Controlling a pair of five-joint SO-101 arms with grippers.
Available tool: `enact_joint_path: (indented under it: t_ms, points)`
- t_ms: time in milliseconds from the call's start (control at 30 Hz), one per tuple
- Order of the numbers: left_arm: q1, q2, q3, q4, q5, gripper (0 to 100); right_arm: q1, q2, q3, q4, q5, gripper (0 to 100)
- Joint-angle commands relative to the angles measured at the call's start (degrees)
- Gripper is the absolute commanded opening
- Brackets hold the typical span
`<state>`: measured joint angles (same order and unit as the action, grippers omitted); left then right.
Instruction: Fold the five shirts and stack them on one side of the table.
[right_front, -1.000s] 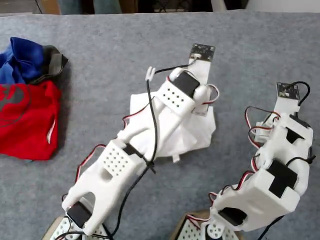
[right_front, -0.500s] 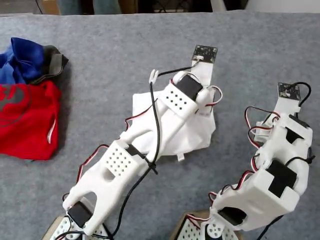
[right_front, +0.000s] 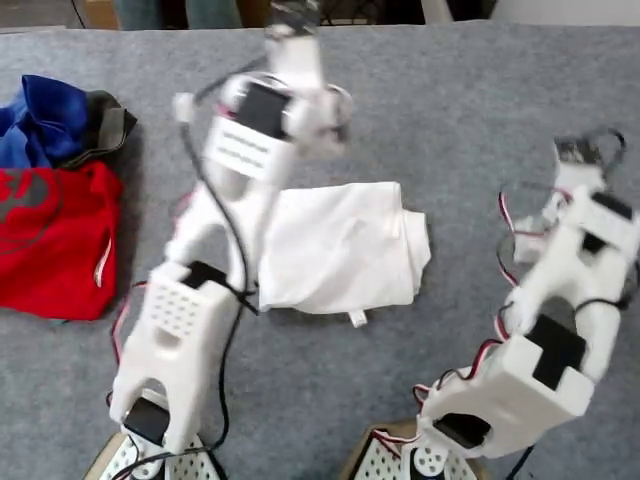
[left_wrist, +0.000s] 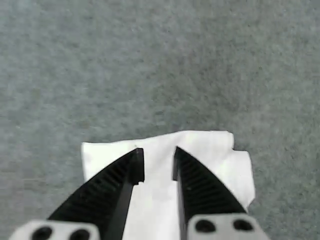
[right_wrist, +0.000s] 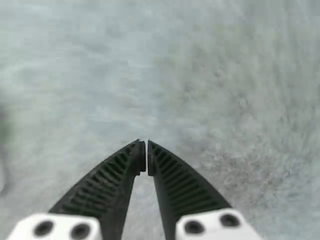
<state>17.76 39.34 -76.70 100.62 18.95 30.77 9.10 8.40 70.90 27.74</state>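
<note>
Grey tabletop (right_front: 480, 120), white shirt (left_wrist: 220, 165) directly below narrowly parted, empty left claw (left_wrist: 157, 161).

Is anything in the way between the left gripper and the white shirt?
Nothing visible. The left gripper is open and raised, and the white shirt lies uncovered on the grey table beyond its tips.

Two white robot arms with black parts
The left arm (right_front: 180, 320) and right arm (right_front: 545, 375) are chunky white plastic with black motor blocks and thin red, black and white wires, and the left one has rows of little round holes. The left pincer (left_wrist: 155, 162) and right pincer (right_wrist: 146, 157) are black and pointy with ridges, on white bases with small dark holes
</note>
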Motion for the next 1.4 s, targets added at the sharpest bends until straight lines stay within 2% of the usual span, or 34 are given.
enact_joint_path:
  t_ms: [0, 133, 267, 433, 600, 767, 867, 1067, 1367]
  points:
    - [-6.3, -10.1, 6.8, 0.5, -5.5, 3, -11.3, -2.1, -16.5, 15.6, 1.7, 2.1]
    - [-9.7, -23.4, 26.3, 0.5, -8.2, 3, -23.6, 0.3, -26.8, 22.2, 1.6, 2.1]
    - [-10.6, -38.8, 50.3, -0.2, -14.5, 3, -32.4, 6.3, -31.3, 22.6, 1.5, 2.1]
    - [-14.1, -54.2, 75.9, -7.4, -22.4, 3, -38.7, 14.2, -34.2, 22.9, 1.5, 2.1]
    - [-19.7, -64.5, 94.6, -13.7, -25.8, 3, -42.2, 18.8, -38.0, 22.7, 1.5, 2.1]
    - [-22.1, -71.1, 103.3, -14.9, -29.0, 3, -43.8, 24.8, -41.7, 20.2, 1.5, 2.1]
    - [-24.6, -73.4, 103.6, -14.9, -31.6, 3, -43.8, 29.0, -43.5, 19.8, 1.5, 2.1]
    - [-26.4, -73.9, 105.6, -14.5, -31.9, 3, -43.6, 31.1, -44.4, 24.1, 1.6, 2.1]
    - [-26.4, -73.9, 107.6, -14.4, -31.9, 3, -36.9, 30.6, -43.6, 30.3, 1.6, 1.3]
